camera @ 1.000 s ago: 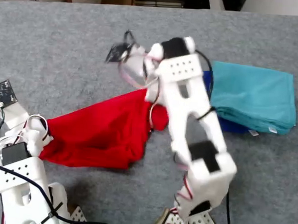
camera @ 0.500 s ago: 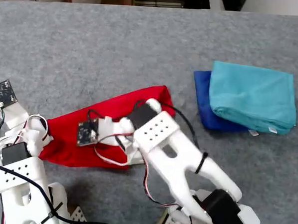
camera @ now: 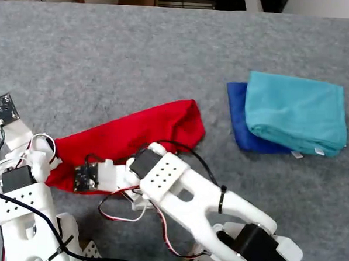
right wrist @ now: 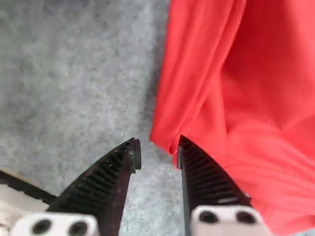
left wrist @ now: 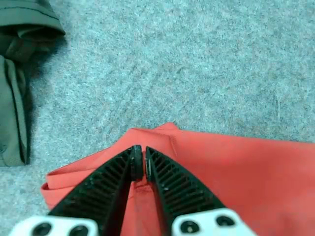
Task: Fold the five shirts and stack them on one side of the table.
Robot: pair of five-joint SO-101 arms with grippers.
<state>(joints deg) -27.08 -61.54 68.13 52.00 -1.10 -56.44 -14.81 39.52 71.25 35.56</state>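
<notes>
A red shirt point(camera: 133, 134) lies spread in a long band across the grey table point(camera: 108, 57). My left gripper point(left wrist: 139, 160) is shut on the red shirt point(left wrist: 236, 177) at its left end, pinching a fold near the edge. My right arm point(camera: 172, 183) lies low along the shirt's near edge. There my right gripper point(right wrist: 157, 147) is open, with the edge of the red shirt point(right wrist: 221, 98) just inside one finger. A folded turquoise shirt point(camera: 295, 113) rests on a folded blue shirt point(camera: 239, 119) at the right side.
An olive-green garment point(left wrist: 19, 49) lies bunched on the table beyond the red shirt's left end. The far edge of the grey table is bare. The left arm's base point(camera: 24, 210) stands at the near left corner.
My right arm swung down from above the shirt's far right end to its near edge. The shirt's right end, earlier lifted, now lies flat. The left arm has kept still.
</notes>
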